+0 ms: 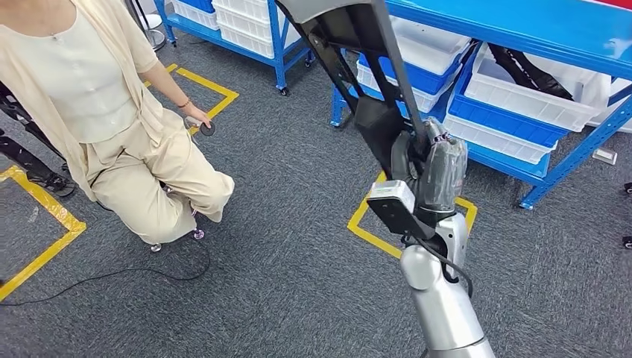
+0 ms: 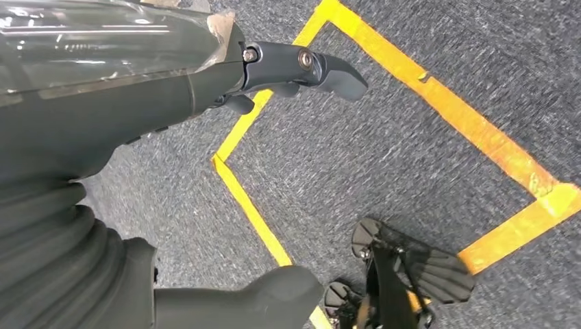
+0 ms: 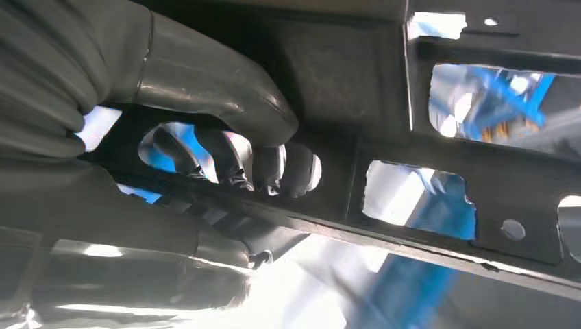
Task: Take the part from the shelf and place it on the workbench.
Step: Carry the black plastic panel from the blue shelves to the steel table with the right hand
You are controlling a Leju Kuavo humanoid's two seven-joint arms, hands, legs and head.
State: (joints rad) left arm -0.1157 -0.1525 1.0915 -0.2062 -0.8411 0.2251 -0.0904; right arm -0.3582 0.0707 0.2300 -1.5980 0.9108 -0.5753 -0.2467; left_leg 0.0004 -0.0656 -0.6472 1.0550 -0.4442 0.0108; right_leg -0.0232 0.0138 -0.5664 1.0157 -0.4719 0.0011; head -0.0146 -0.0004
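Grey carpet (image 1: pixel 298 224) marked with yellow tape (image 1: pixel 365 227) runs under everything you see, and a blue shelf (image 1: pixel 522 160) loaded with white bins (image 1: pixel 522 101) stands behind your right robot hand (image 1: pixel 436 168). That robot hand is wrapped around the part (image 1: pixel 350 45), a long black metal frame with cut-out windows, gripping its lower end; from there the part rises up and away in front of the shelf. From the right wrist you can see the thumb (image 3: pixel 226 103) pressed over one face of the part (image 3: pixel 438 178) and the dark fingers (image 3: pixel 236 168) curled through an opening from the other side. Your left robot hand (image 2: pixel 205 199) hangs over the carpet with thumb and fingers apart, holding nothing. Left of the shelf, a person (image 1: pixel 97 112) in beige sits on a rolling stool.
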